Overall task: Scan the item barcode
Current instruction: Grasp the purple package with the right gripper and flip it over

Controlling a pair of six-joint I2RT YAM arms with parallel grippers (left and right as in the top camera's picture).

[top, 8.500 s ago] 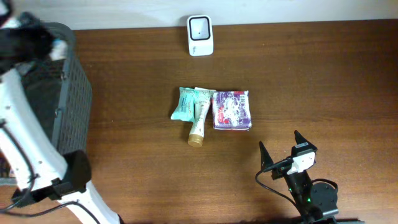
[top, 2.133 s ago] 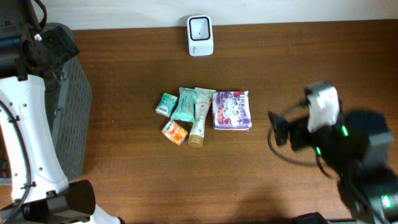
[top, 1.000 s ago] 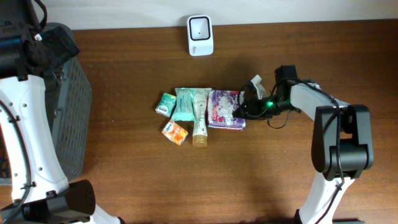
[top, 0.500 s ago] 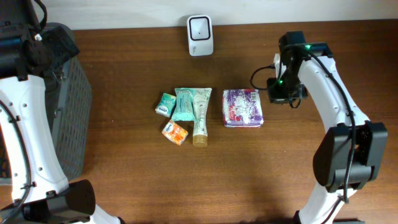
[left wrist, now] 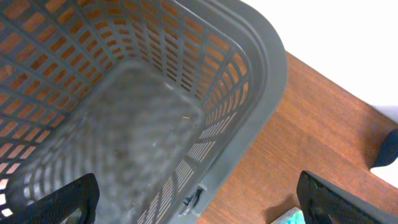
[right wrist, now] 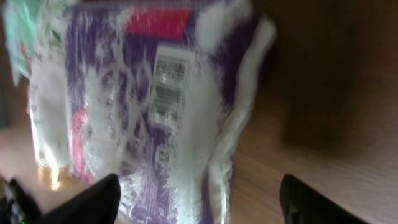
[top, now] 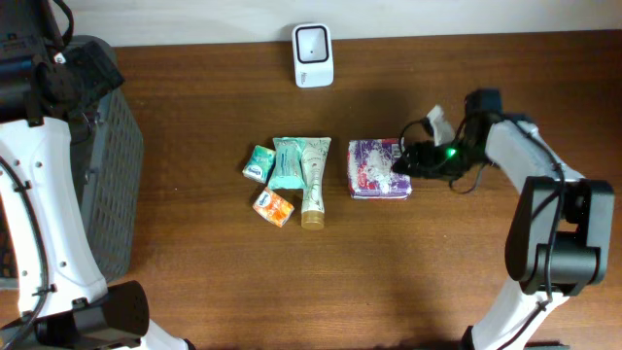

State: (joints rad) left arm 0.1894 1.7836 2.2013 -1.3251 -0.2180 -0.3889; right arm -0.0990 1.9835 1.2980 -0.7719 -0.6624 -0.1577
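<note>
The item, a purple-and-white plastic packet (top: pixel 377 169), lies flat on the table right of the other goods. Its white barcode label (right wrist: pixel 165 84) faces the right wrist camera. My right gripper (top: pixel 406 161) is low at the packet's right edge, closing, with that edge lying between its fingers (right wrist: pixel 87 200) and not pinched. The white scanner (top: pixel 313 55) stands at the table's back edge. My left gripper (left wrist: pixel 199 208) hangs open over the grey basket (left wrist: pixel 264 68), holding nothing.
Two teal packets (top: pixel 258 162) (top: pixel 288 162), a cream tube (top: pixel 312 185) and a small orange packet (top: pixel 273 206) lie in a group left of the purple packet. The tall grey basket (top: pixel 107 156) fills the left side under the left arm.
The purple packet has shifted right, away from the tube. The right gripper rose toward the back, then came down to the packet's right edge with its jaws closing. Left arm lowered slightly, its gripper opened.
</note>
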